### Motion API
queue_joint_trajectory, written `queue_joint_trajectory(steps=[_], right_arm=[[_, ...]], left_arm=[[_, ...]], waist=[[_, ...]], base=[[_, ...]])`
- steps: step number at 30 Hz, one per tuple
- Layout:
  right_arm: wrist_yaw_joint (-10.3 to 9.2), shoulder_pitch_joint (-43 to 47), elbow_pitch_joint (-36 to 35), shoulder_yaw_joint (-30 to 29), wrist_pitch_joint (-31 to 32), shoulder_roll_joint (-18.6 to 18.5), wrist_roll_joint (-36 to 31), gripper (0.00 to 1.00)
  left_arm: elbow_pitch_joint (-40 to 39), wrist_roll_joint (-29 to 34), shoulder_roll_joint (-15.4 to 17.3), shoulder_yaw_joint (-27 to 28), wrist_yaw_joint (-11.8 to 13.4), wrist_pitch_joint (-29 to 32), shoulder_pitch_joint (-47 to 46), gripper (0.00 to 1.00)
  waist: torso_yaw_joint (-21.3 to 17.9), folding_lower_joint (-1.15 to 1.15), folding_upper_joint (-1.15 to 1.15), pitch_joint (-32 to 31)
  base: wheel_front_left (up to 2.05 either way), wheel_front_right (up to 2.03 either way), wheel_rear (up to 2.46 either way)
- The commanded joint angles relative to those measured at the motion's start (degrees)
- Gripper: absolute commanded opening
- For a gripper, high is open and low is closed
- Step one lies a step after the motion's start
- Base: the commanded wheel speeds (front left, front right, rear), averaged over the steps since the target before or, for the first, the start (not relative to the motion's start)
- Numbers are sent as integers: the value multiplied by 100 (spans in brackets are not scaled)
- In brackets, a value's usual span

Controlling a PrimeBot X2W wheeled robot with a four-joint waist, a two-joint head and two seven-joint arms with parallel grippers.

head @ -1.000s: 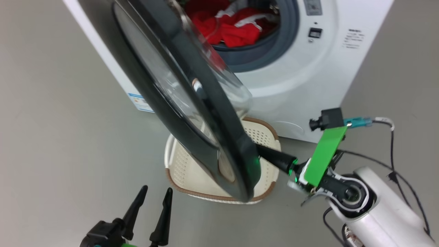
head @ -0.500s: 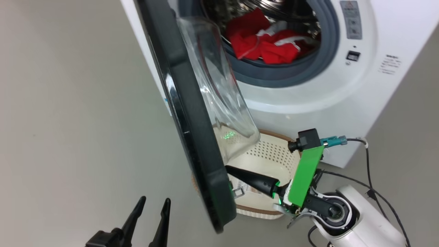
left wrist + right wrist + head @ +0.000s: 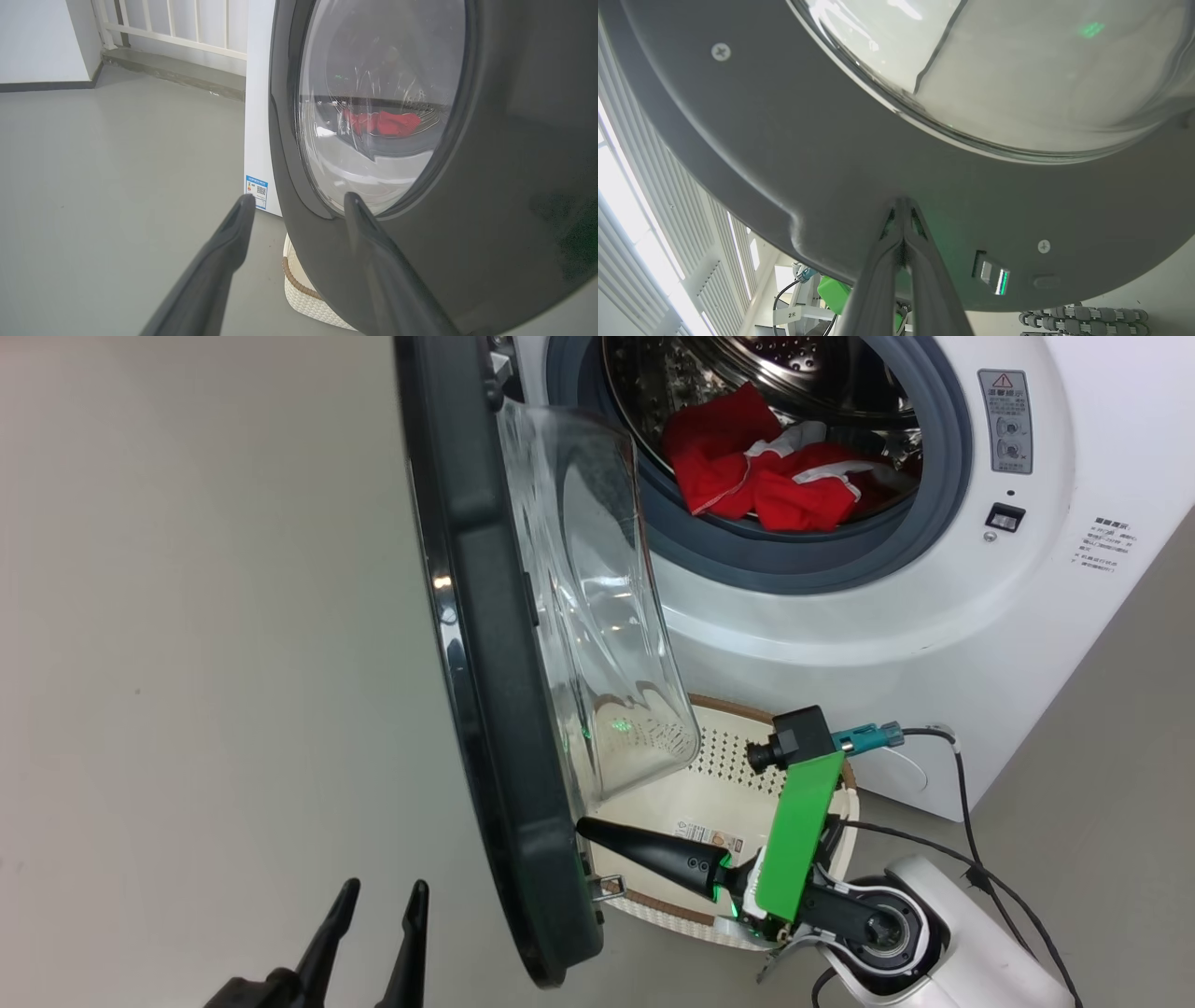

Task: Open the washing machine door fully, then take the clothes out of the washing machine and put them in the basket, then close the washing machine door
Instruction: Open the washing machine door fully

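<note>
The washing machine door stands edge-on, swung well out from the washing machine, its glass bowl facing the drum. Red clothes lie in the drum. The cream basket sits on the floor below the opening, partly behind the door. My right gripper is shut, tips pressed against the door's inner rim near its lower edge, holding nothing. My left gripper hangs open on the door's outer side, its fingers just short of the black rim.
Bare grey floor spreads to the left of the door. A white railing and step stand beyond the machine's side. A black cable trails from my right wrist across the floor by the machine's corner.
The door has swung further out, from slanted to nearly edge-on, with the right gripper's shut tips following against its inner rim. The head camera has shifted, showing more of the drum.
</note>
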Motion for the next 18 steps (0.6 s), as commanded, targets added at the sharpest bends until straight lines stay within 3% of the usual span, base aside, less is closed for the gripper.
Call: queue_joint_trajectory(steps=[1,8,9,11,12,13,18], right_arm=[[44,-152,-136,128,19,177,6,0],[44,-142,-113,142,-76,197,-27,3],[44,-124,-110,124,-115,197,-58,27],[44,-69,-113,87,-179,198,-123,51],[44,-30,-111,61,-221,197,-162,89],[44,13,-111,32,-259,188,-198,100],[44,309,-87,-108,-550,63,-400,100]], left_arm=[[-168,25,46,223,-32,-70,-29,100],[-189,27,46,229,-32,-70,11,100],[-186,34,46,221,-32,-70,15,100],[-175,55,46,197,-32,-70,16,100],[-165,66,46,182,-32,-70,16,100],[-152,77,46,162,-32,-70,15,100],[-82,131,46,95,-32,-70,25,100]], waist=[[3,0,0,-4],[-8,0,0,-44],[-13,0,0,-54],[-27,0,0,-80],[-34,0,0,-95],[-42,0,0,-111],[-111,0,0,-208]], base=[[0,0,0],[0,0,0],[0,0,0],[0,0,0],[0,0,0],[0,0,0],[0,0,0]])
